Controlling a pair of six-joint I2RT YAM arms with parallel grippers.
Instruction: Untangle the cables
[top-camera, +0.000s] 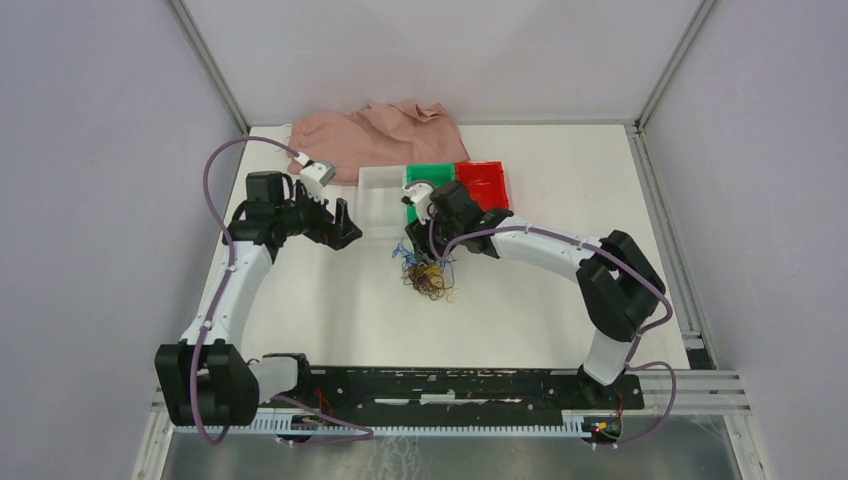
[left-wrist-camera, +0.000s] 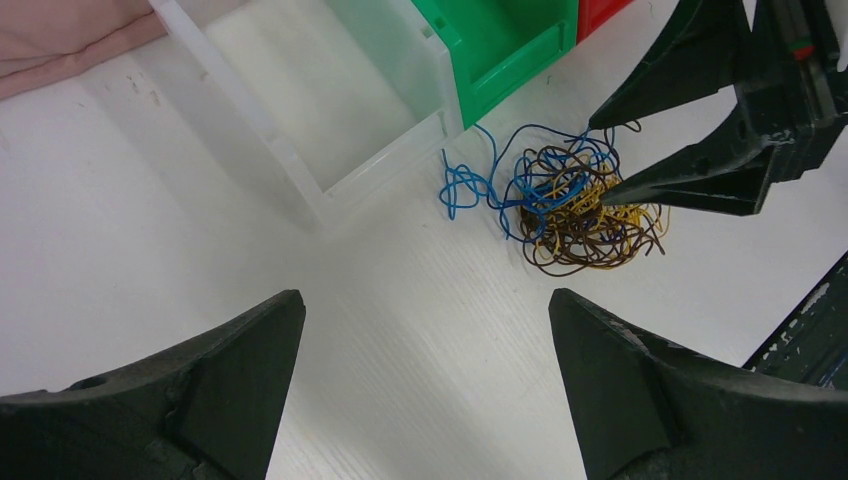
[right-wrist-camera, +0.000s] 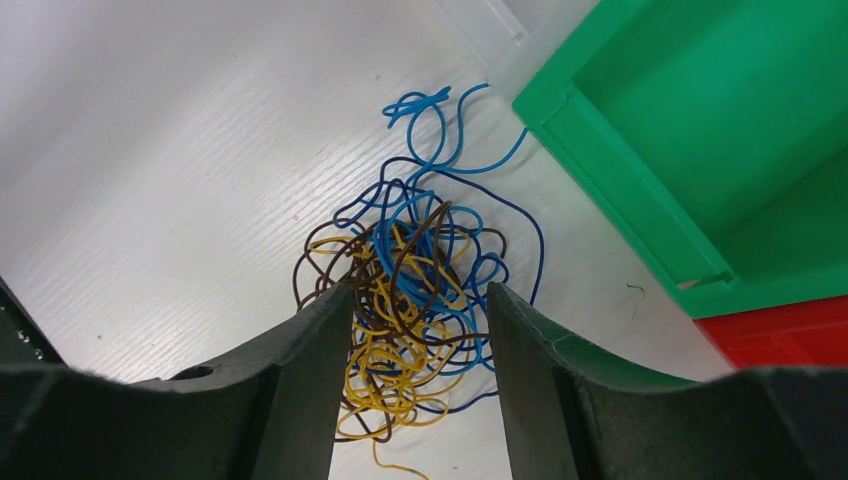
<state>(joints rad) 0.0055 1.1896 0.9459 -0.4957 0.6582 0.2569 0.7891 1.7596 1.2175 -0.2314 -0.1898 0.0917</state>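
Observation:
The cables lie in one tangle of blue, yellow and dark brown strands on the white table, just in front of the bins. My right gripper points down over this tangle. In the right wrist view its jaws stand apart on either side of the cables, with yellow and brown strands lying below them. The left wrist view shows the same cables with the right gripper's fingers hovering above them. My left gripper is wide open and holds nothing, hovering to the left of the tangle.
A clear bin, a green bin and a red bin stand in a row behind the tangle. The green bin's corner is close to the blue strands. A pink cloth lies at the back.

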